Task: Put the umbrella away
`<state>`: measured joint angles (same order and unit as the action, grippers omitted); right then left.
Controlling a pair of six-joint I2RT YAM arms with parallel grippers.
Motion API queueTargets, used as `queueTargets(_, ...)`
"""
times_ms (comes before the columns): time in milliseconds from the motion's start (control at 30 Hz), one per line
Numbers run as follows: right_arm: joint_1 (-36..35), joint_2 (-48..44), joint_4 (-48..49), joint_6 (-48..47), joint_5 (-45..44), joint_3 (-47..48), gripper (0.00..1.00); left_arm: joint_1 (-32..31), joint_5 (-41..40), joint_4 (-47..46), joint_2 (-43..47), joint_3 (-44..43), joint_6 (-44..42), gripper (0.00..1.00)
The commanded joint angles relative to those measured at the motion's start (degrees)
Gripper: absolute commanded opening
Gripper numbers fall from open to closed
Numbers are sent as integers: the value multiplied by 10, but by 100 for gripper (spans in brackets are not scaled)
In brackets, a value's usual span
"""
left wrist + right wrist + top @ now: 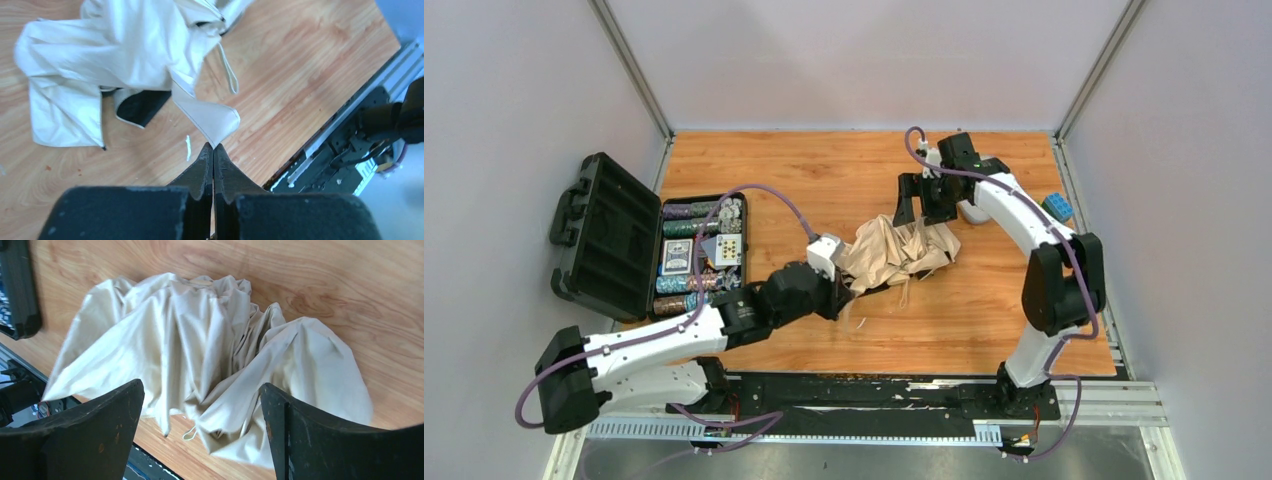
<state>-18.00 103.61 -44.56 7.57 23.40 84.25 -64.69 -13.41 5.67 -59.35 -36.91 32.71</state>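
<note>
The umbrella [899, 252] lies as a crumpled heap of beige-tan fabric at the middle of the wooden table. My left gripper [842, 290] is at its near-left edge. In the left wrist view its jaws [214, 146] are pressed together on the pointed tip of the umbrella's strap tab [212, 120], and the fabric [125, 50] spreads beyond it. My right gripper [921, 212] hovers open over the heap's far side. In the right wrist view its wide-apart fingers [200, 385] frame the fabric [200, 340] without touching it. The shaft and handle are hidden.
An open black case [604, 235] with poker chips and cards [699, 255] stands at the left. A small blue block [1056, 207] lies at the right edge. A pale rounded object [972, 212] sits behind the right arm. A black rail [874, 390] runs along the front edge.
</note>
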Motion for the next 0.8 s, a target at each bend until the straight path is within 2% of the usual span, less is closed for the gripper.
queueTargets(0, 3, -96, -11, 15, -29, -25, 88, 82, 149, 49, 14, -17, 2, 0)
queueTargets(100, 2, -156, 27, 9, 15, -76, 88, 115, 209, 48, 4, -27, -8, 0)
queueTargets(200, -4, -221, 88, -45, 53, -133, 87, 143, 276, 28, -7, -28, 2, 0)
queueTargets(300, -32, -303, 240, -152, 128, -239, 83, 169, 336, 10, -14, -32, 23, 0)
queueTargets(333, -52, -330, 291, -213, 140, -273, 83, 176, 351, 10, -17, -38, 24, 0)
queueTargets(433, -129, -420, 421, -383, 147, -382, 89, 189, 376, 48, -32, -69, 7, 0)
queueTargets(533, -163, -492, 527, -452, 237, -479, 89, 198, 399, 83, -47, -92, -9, 0)
queueTargets(600, -176, -517, 596, -464, 246, -524, 89, 204, 418, 81, -53, -96, -12, 0)
queueTargets(767, -200, -468, 534, -540, 235, -500, 86, 211, 454, 85, -73, -109, -30, 0)
